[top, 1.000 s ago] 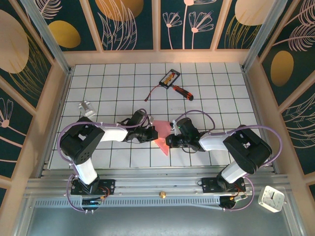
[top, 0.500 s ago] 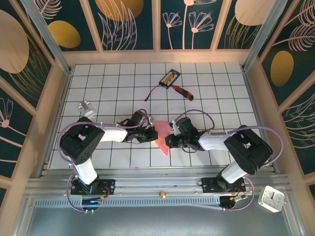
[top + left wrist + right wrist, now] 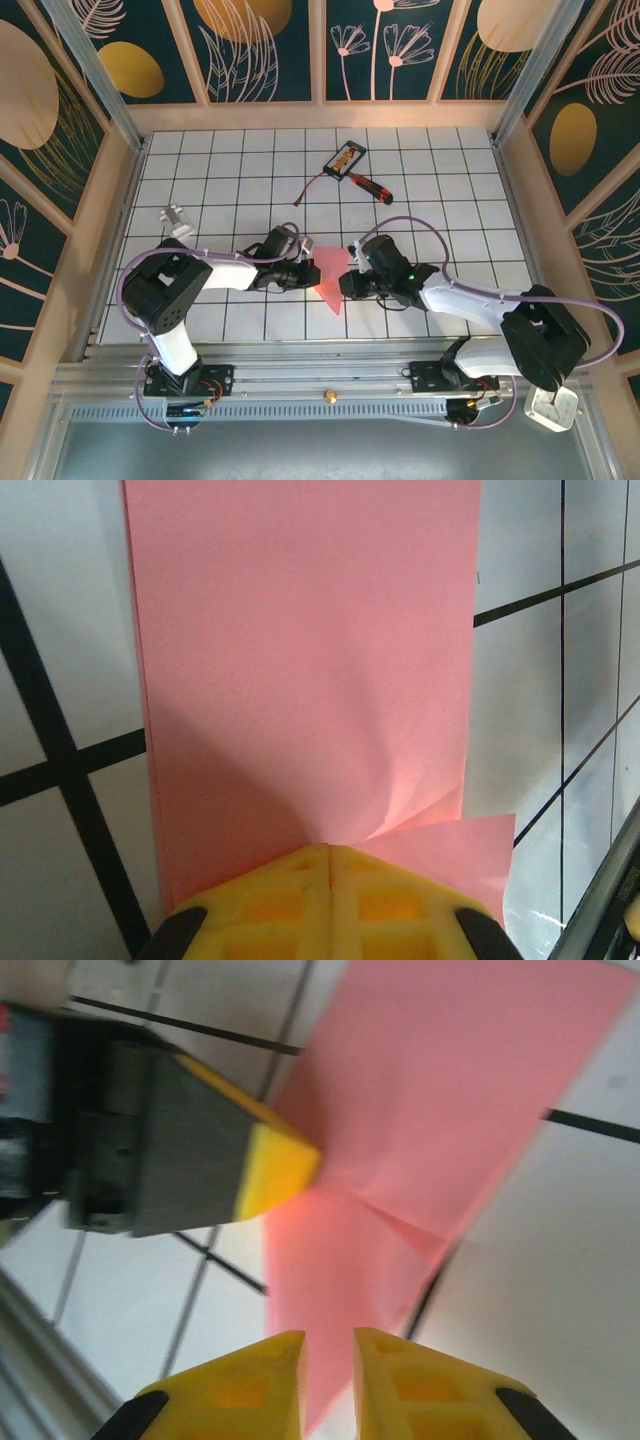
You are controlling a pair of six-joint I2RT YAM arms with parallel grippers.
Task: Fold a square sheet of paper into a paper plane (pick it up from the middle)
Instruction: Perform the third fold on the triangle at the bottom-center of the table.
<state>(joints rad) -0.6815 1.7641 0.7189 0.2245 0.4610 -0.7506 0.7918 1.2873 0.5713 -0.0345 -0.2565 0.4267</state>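
Two grippers meet at the thin pink-red folded sheet of paper (image 3: 330, 272), which I see toward 6 o'clock of the white tiled table (image 3: 450, 200). Left gripper (image 3: 328, 858), at the sheet's 9 o'clock: yellow tips pressed together, pinching the sheet's creased edge. Right gripper (image 3: 328, 1360), at its 3 o'clock: tips a narrow slit apart, with the sheet's lower corner just ahead of the slit; I cannot tell whether they touch it.

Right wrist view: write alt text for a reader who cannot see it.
Folded pink paper above a white tiled table, pinched from the left by the left gripper. Below, the right gripper has its jaws slightly apart.
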